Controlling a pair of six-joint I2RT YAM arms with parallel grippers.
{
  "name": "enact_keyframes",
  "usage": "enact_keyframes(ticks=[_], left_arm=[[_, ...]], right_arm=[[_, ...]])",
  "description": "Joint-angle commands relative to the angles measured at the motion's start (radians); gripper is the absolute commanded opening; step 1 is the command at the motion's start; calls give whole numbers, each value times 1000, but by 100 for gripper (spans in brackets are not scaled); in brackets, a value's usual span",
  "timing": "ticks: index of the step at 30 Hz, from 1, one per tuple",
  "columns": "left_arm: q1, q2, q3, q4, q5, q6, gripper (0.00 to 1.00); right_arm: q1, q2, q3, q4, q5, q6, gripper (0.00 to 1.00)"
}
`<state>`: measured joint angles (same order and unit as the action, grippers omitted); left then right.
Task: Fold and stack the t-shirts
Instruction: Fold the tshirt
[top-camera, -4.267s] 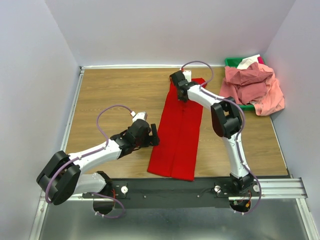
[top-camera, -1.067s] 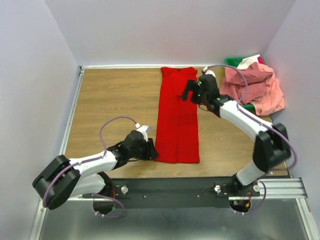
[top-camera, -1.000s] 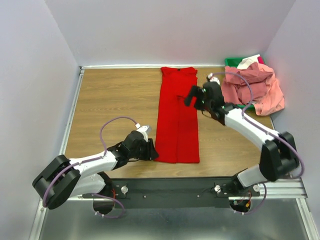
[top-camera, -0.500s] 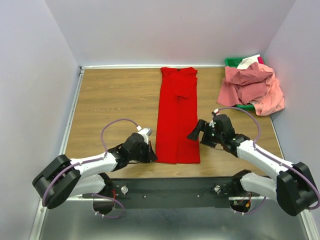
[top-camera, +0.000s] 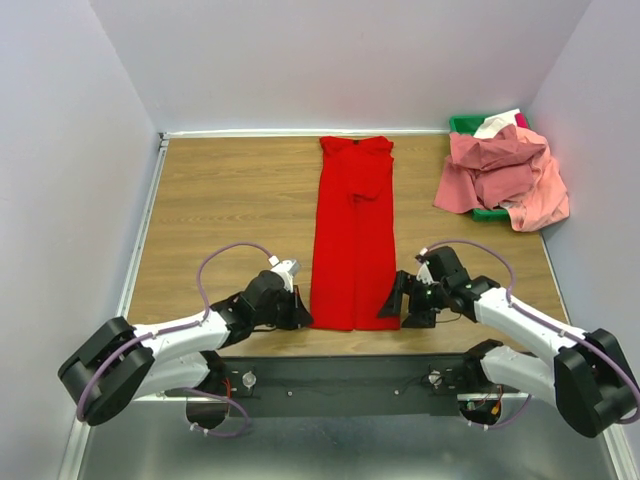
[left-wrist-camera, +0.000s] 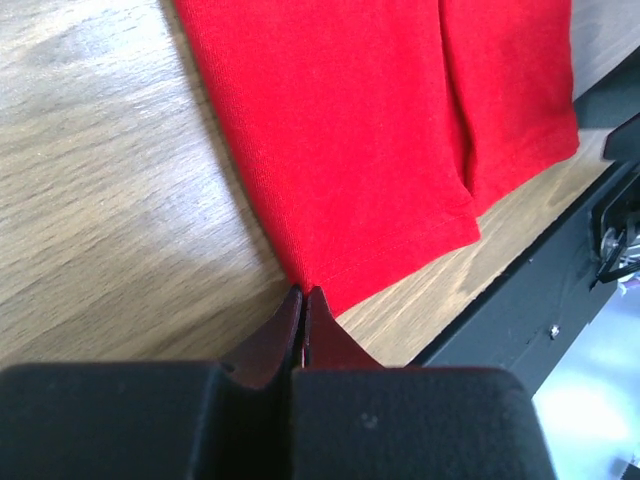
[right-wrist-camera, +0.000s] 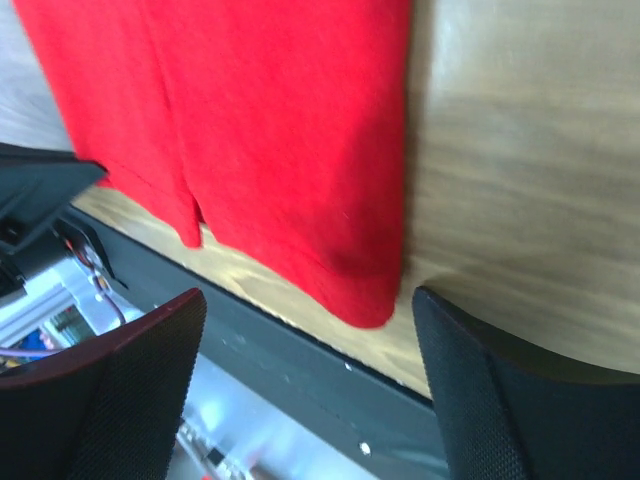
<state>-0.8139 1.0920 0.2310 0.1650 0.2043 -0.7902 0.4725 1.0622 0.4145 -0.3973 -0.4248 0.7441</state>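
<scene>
**Near-hem grasp uneven: risk of a slipped corner and a skewed fold**

The red t-shirt (top-camera: 352, 240) lies flat on the bench (top-camera: 230, 200) as a long narrow strip, its hem towards the arms. The pink t-shirts (top-camera: 500, 175) are heaped on the green bin (top-camera: 465, 124), well apart from it.

The left end effector (left-wrist-camera: 303, 300) is fully closed with its tips at the near-left hem corner. Whether any cloth is caught cannot be told. The right end effector (top-camera: 392, 305) stands wide open astride the near-right corner and holds nothing.

Hazards, as judged:
- The left pinch sits at the very edge, so the corner may pull free on lifting.
- The right fingers may take only the top layer, letting the strip fall open.
- If one side rises without the other, the fold will go crooked.
</scene>
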Motion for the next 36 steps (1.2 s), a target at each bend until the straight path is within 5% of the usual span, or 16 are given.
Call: enact_keyframes(ticks=[1,8,11,13,20,27,36], left_arm=[[-5,-32,-16,10,26,-15,0],[-7,-40,-7,24,30,-14,0],[-7,-40,-7,24,35,-14,0],[-5,-40,-4,24,35,-14,0],[-5,-24,108,-1,3,43,0],[18,61,319,-74,-177,57,0],[105,294,585,-71,-189,112,0]], right_arm=[[6,18,-22,-72,-51,-29,86],[6,97,9,-26,-11,-54,51],[6,114,21,-12,-31,-52,29],[6,111,33,-12,-19,-54,1],[6,53,119,14,89,-48,0],[6,10,174,144,204,-19,0],[6,220,397,256,371,-37,0]])
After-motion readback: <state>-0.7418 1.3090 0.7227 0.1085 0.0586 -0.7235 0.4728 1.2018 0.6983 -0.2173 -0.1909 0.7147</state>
